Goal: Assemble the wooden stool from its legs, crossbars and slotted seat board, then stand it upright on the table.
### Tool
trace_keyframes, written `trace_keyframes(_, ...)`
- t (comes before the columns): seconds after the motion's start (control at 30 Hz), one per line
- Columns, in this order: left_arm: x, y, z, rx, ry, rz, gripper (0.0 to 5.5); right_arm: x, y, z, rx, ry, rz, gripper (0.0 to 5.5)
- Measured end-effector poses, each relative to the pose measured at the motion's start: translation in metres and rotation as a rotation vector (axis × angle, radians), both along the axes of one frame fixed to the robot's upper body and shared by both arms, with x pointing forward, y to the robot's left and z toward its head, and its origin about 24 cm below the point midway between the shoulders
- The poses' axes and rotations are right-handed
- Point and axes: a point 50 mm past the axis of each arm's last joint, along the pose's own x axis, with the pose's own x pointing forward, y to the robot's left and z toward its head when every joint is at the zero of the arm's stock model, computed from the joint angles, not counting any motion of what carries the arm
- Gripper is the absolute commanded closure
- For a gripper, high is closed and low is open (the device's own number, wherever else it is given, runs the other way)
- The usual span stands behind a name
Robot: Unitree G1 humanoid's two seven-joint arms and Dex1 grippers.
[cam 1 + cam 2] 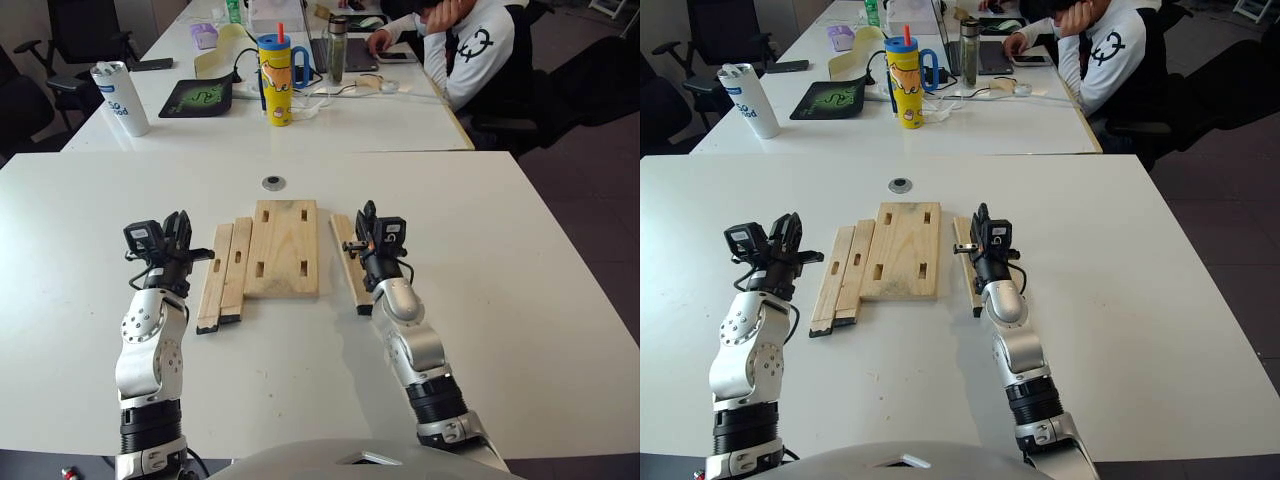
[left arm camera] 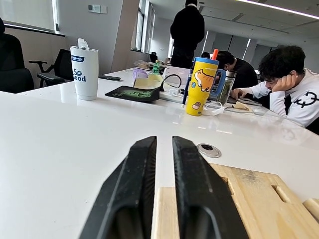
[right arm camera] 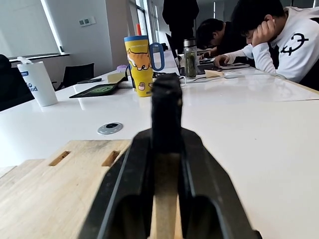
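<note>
Since no part is yet seen joined to another, the assembly is judged to be at its very start. The slotted seat board [image 1: 283, 250] lies flat at the middle of the white desk [image 1: 500, 260], its long axis running straight away from the robot, with a round cable grommet [image 1: 272, 182] beyond its far end. A pair of wooden bars [image 1: 238, 265] is laid side by side against the board's left edge, parallel to it, and a single wooden bar [image 1: 345, 238] is laid just off the board's right edge, at a slight slant to it. The left gripper [image 1: 180, 232] is held low just beside the outer bar of the pair, on the side away from the board and near that bar's far end. It is drawn nearly closed and nothing is held in it. The right gripper [image 1: 367, 225] is placed directly over the single bar and lined up along its length. A strip of wood is seen under it in the right wrist view, but whether the bar is clamped or merely lies beneath cannot be told. The coming move is judged to turn on this alignment. The single bar is served by the right arm and the pair by the left. Each bar would have to be taken across its narrow width, not along its length.
</note>
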Motion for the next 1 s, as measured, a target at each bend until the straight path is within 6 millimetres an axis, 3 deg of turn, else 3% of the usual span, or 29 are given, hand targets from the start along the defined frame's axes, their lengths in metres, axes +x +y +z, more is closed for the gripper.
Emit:
trace_keyframes(0.4,-0.005,-0.002,-0.003,0.006,0.009,-0.004,4.88,-0.007,-0.01,-0.009,-0.107,-0.068,0.081,5.08)
trace_keyframes(0.43,-0.006,-0.003,-0.004,0.0,0.011,-0.001,4.88,-0.007,-0.011,-0.008,-0.105,-0.074,0.084,4.72)
trace_keyframes(0.57,-0.006,-0.005,-0.005,-0.002,0.005,0.01,4.88,-0.005,-0.02,-0.016,-0.102,-0.032,0.06,4.14)
trace_keyframes(0.63,-0.006,-0.005,-0.004,-0.004,-0.002,0.015,4.88,0.0,-0.021,-0.008,-0.102,-0.063,0.059,3.86)
trace_keyframes(0.9,-0.011,-0.009,-0.01,-0.009,0.006,0.034,4.88,0.014,-0.011,0.052,-0.103,-0.295,0.111,3.86)
trace_keyframes(1.0,-0.012,-0.009,-0.012,-0.014,0.006,0.043,4.88,0.015,-0.004,0.08,-0.103,-0.399,0.144,4.24)
